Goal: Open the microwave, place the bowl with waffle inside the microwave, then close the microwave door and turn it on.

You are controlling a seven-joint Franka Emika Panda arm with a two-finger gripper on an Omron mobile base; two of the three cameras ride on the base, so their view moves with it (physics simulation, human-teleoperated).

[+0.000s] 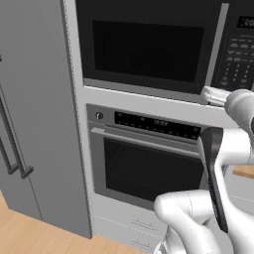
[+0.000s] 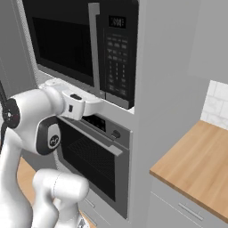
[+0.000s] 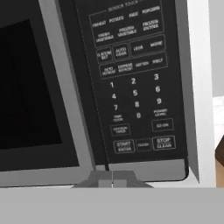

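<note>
So the big black built-in microwave [image 1: 149, 44] sits up in the grey cabinet wall, and its wide black door with the dark window [image 2: 62, 42] and long vertical silver bar handle [image 2: 94, 44] is shut flat. The white arm's two-finger gripper [image 3: 112, 180] is right under the bottom edge of the button keypad strip [image 3: 133, 83], jaws pressed together with nothing between them. The start button [image 3: 124, 145] is just above the fingertips. The silver wall oven [image 1: 144, 158] sits below.
</note>
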